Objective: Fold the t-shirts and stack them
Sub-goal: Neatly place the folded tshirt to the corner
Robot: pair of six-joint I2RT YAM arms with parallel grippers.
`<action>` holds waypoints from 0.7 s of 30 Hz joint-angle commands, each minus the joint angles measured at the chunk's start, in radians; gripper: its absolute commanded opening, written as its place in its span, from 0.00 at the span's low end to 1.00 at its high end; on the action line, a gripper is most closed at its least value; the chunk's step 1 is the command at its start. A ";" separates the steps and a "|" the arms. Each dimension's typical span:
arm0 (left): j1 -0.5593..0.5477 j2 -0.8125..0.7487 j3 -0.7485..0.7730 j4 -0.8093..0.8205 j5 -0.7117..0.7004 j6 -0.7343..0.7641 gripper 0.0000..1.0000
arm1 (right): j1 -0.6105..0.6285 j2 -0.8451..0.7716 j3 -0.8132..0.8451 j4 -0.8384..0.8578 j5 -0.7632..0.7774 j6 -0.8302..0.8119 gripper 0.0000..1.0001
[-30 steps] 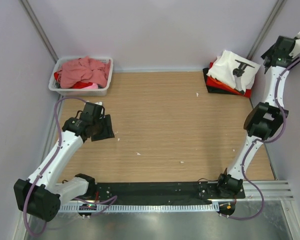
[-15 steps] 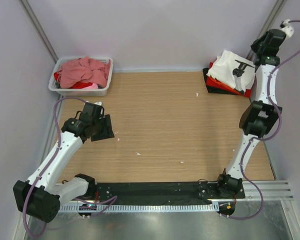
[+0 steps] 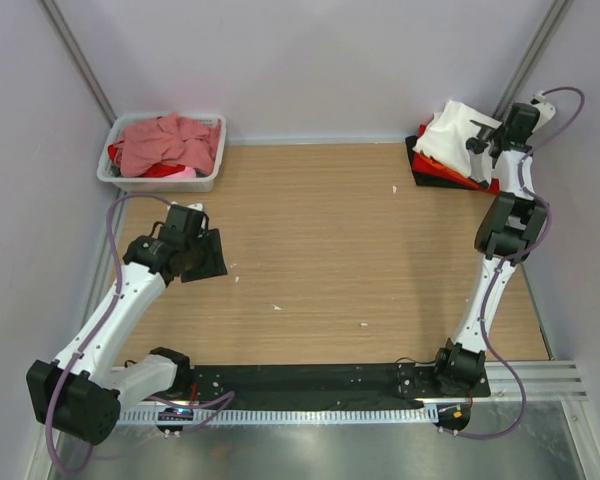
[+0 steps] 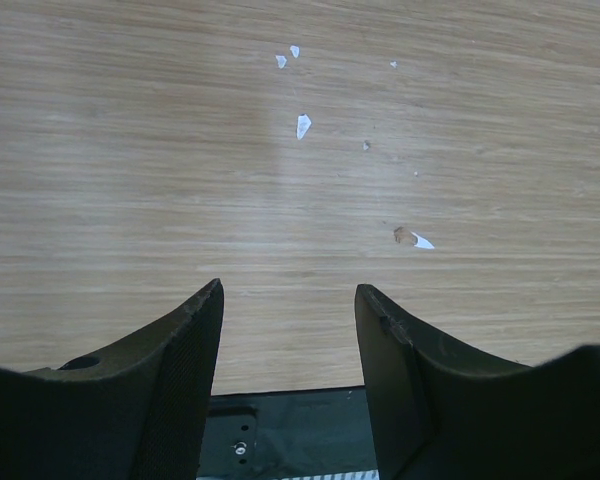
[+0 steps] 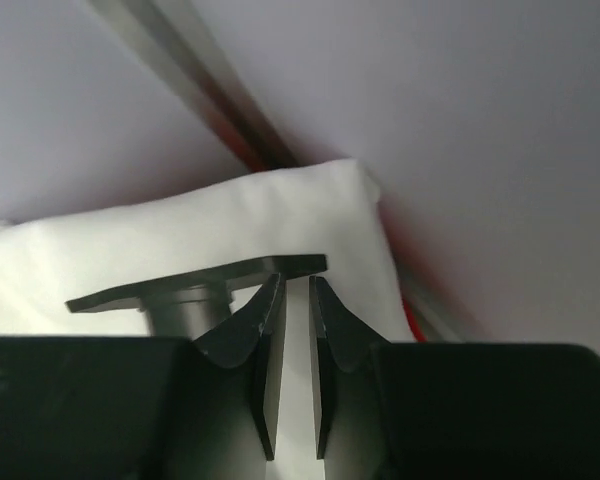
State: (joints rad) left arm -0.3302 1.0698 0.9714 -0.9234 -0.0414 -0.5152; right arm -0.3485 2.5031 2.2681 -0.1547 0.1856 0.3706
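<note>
A folded white t-shirt tops a stack at the back right, over a red one and a black one. A black T-shaped print is on the white shirt. My right gripper hangs just over that shirt's right edge, jaws drawn to a narrow slit with nothing clamped. Crumpled dusty-pink and red t-shirts fill the tub. My left gripper hovers open and empty over bare wood at the left.
The white plastic tub stands at the back left corner. Walls close in on both sides, with a metal post beside the stack. Small white scraps dot the wooden table. A black rail runs along the near edge.
My right arm swung down and left from high by the wall to the stack, and its jaws closed from wide to a narrow slit. The left arm stayed still.
</note>
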 commanded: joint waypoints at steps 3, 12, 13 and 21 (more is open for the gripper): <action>-0.003 0.012 0.001 0.024 -0.029 0.006 0.57 | -0.099 -0.041 -0.110 0.231 0.046 0.076 0.24; -0.003 -0.005 0.003 0.024 -0.032 0.006 0.56 | -0.113 0.027 0.042 0.101 0.029 0.039 0.47; -0.003 -0.011 0.004 0.024 -0.032 0.004 0.57 | -0.112 0.010 0.054 0.057 0.060 0.030 0.53; -0.003 -0.093 0.003 0.031 -0.034 0.004 0.57 | -0.081 -0.454 -0.232 0.199 0.218 0.063 0.79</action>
State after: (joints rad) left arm -0.3302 1.0210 0.9714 -0.9237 -0.0601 -0.5152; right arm -0.3817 2.3341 2.0708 -0.1226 0.2939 0.3748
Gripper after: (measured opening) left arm 0.566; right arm 0.781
